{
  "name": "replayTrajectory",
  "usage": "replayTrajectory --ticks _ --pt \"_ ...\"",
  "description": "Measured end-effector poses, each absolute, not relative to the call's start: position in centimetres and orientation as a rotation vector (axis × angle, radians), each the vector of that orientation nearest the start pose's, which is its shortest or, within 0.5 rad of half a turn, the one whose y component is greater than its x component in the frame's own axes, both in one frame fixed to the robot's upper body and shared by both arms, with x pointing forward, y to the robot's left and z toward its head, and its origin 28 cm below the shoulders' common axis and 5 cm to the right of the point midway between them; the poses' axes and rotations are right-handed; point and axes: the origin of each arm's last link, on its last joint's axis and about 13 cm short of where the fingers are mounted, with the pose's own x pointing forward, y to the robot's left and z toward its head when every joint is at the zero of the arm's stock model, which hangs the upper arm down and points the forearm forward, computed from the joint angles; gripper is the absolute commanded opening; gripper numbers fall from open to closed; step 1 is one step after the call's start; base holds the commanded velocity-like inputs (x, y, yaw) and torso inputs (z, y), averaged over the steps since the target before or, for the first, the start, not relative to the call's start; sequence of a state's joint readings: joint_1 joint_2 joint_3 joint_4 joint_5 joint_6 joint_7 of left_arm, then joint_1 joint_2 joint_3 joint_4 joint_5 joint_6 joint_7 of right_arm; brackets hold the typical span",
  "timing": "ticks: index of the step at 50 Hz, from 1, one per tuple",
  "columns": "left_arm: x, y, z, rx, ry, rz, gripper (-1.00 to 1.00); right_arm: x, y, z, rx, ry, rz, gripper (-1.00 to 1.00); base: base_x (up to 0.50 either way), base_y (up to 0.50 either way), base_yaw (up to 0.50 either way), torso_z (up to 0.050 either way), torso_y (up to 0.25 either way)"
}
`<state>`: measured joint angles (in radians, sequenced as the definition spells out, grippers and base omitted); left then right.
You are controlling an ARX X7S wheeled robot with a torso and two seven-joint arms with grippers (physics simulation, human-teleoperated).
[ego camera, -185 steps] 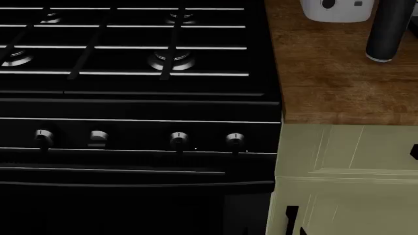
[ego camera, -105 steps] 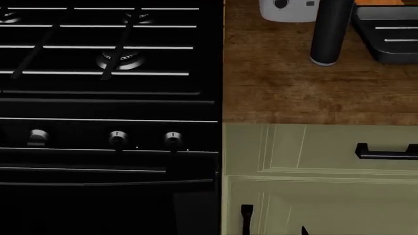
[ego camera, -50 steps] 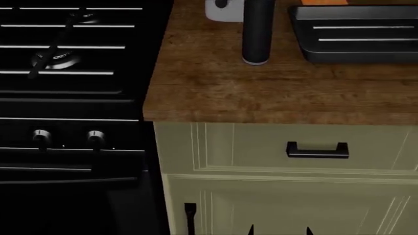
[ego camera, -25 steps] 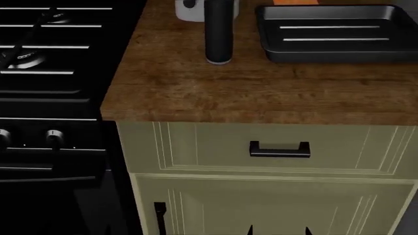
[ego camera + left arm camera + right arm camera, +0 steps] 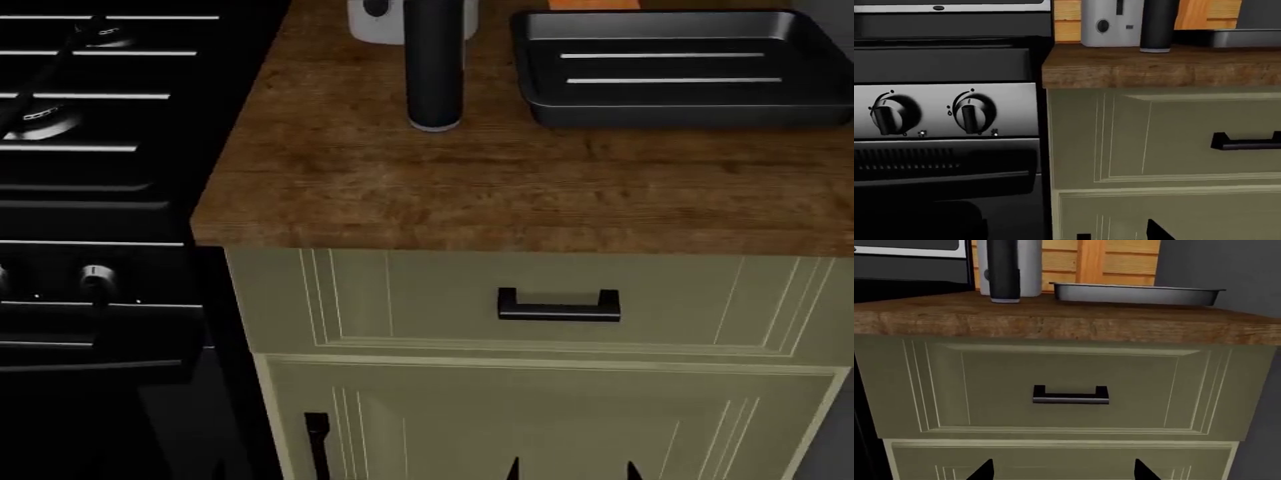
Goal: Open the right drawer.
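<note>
We see the wide pale green drawer (image 5: 534,300) with grooved lines shut, right under the brown wooden desk (image 5: 534,190). Its black bar handle (image 5: 559,306) sits in the middle. Below it is a taller green cabinet door (image 5: 534,425) with a black upright handle (image 5: 316,445). On the desk stand a dark round bottle (image 5: 434,65) and a dark metal baking tray (image 5: 674,65). The black stove (image 5: 94,150) is just beside the desk. Only dark tips of our right tool (image 5: 1064,471) show, spread wide and apart from the drawer. Our left tool (image 5: 1157,232) is spread wide too.
</note>
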<state>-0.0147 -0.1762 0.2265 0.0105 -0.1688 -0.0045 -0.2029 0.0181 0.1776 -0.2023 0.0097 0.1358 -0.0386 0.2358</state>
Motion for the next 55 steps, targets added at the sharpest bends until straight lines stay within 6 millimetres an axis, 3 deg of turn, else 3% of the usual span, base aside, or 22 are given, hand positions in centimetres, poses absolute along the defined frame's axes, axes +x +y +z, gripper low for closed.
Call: replayTrajectory --ticks 18,55 --pt "20.54 20.02 1.52 0.033 -0.027 -0.056 1.00 21.08 -9.93 1.39 -0.038 -0.022 -0.039 1.00 0.00 0.00 0.00 0.000 0.000" --pt "20.36 19.96 1.49 0.048 -0.040 -0.076 1.00 21.08 -9.94 1.33 -0.039 -0.022 -0.039 1.00 0.00 0.00 0.00 0.000 -0.163"
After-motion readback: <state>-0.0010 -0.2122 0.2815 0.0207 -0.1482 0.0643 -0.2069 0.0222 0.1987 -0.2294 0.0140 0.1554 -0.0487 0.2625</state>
